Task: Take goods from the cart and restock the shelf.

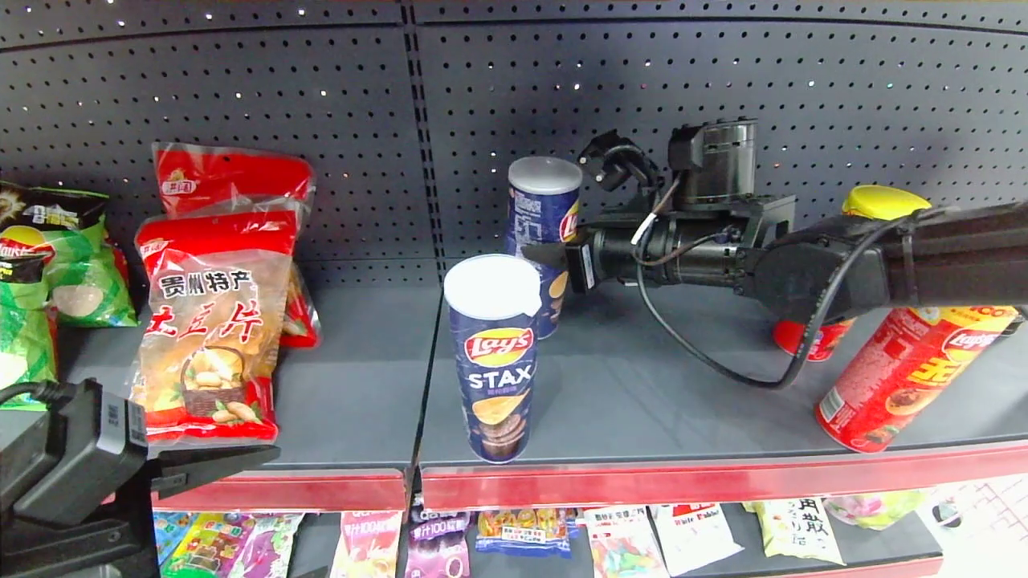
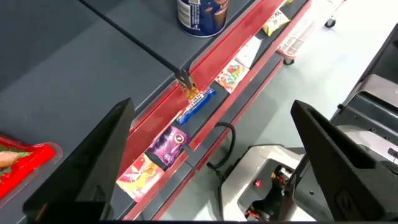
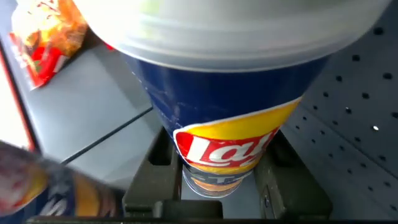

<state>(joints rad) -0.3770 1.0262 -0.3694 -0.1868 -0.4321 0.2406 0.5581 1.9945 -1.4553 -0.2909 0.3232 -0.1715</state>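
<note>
The right gripper (image 1: 554, 261) reaches in from the shelf's right end, apparently to stand a blue chip can (image 1: 540, 201) upright by the back edge of the shelf board (image 1: 642, 385), directly behind the matching front can (image 1: 494, 361) at the front edge, so the two form a row. Its fingers (image 3: 155, 180) press on both sides of the rear can's middle, pinching it; the can's base looks to be just above the board. The left gripper (image 2: 214, 165) hangs off the front edge near the left end, fingers spread wide and holding nothing, probably out of the way.
</note>
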